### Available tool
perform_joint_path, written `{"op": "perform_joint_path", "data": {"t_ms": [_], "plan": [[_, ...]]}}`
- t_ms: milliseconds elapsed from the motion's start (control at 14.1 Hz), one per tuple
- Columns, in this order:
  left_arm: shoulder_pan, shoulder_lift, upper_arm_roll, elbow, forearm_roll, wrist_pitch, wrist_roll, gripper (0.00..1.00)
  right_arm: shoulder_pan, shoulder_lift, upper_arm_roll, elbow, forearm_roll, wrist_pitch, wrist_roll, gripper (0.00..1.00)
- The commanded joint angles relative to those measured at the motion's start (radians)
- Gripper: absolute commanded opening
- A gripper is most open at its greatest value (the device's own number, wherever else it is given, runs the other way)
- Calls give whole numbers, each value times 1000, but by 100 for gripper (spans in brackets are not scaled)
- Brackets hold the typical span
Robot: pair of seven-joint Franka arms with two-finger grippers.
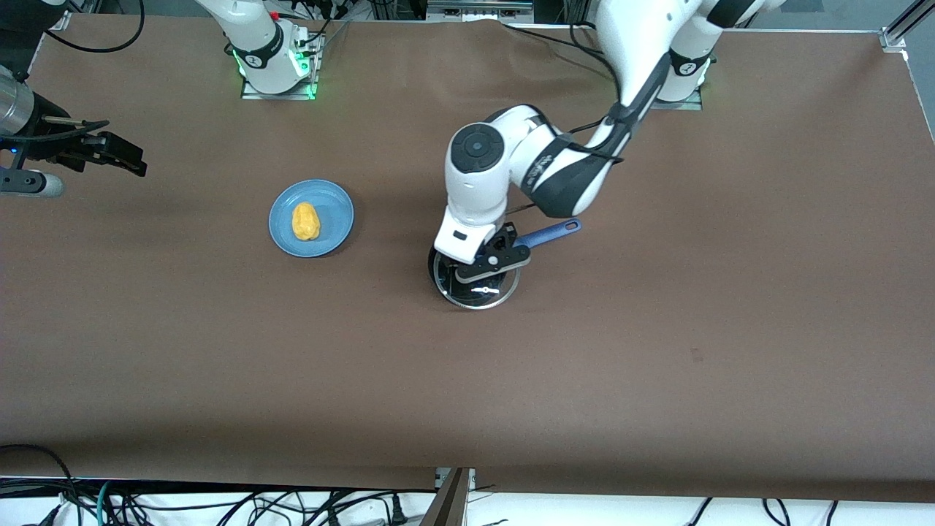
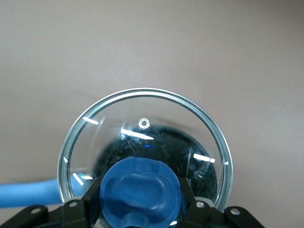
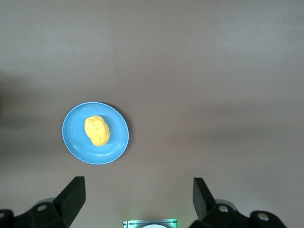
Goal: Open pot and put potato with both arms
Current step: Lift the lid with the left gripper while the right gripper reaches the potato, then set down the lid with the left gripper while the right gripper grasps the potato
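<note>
Left wrist view: left claw (image 2: pixel 141 197) seemingly gripping lid knob (image 2: pixel 141 192) | right claw (image 3: pixel 137 197) wide

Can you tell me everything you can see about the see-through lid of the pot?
The lid is round, clear glass with a shiny metal rim, a tiny steam hole and a chunky blue knob. It is raised above the black pot. The left gripper is right over it, its fingers on either side of the knob.
</note>
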Motion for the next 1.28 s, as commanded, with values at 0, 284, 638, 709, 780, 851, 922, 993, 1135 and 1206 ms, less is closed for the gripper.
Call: {"op": "perform_joint_path", "data": {"t_ms": [0, 284, 638, 709, 780, 851, 922, 993, 1135, 1206], "plan": [[137, -124, -13, -100, -37, -26, 257, 52, -15, -27, 9, -20, -5, -8, -16, 100], [381, -256, -3, -264, -120, -32, 774, 52, -13, -23, 18, -28, -5, -33, -16, 100], [544, -286, 138, -390, -173, -14, 1195, 52, 78, 71, 21, -76, -5, -45, 1, 100], [568, -284, 166, -414, -199, 8, 1279, 52, 104, 71, 21, -118, -4, 3, 4, 100], [594, -284, 187, -457, -221, 58, 1379, 52, 111, 72, 26, -165, -4, 62, 7, 100], [613, -284, 206, -501, -241, 113, 1445, 53, 117, 74, 37, -227, 10, 131, 9, 100], [625, -283, 226, -546, -249, 171, 1493, 53, 121, 72, 47, -297, 27, 235, 13, 100], [634, -280, 244, -586, -249, 231, 1542, 53, 122, 72, 55, -363, 30, 337, 21, 100], [665, -263, 267, -652, -250, 357, 1645, 53, 126, 88, 79, -467, 37, 496, 23, 100], [682, -246, 267, -669, -259, 394, 1674, 53, 126, 95, 84, -507, 39, 553, 33, 100]]}}
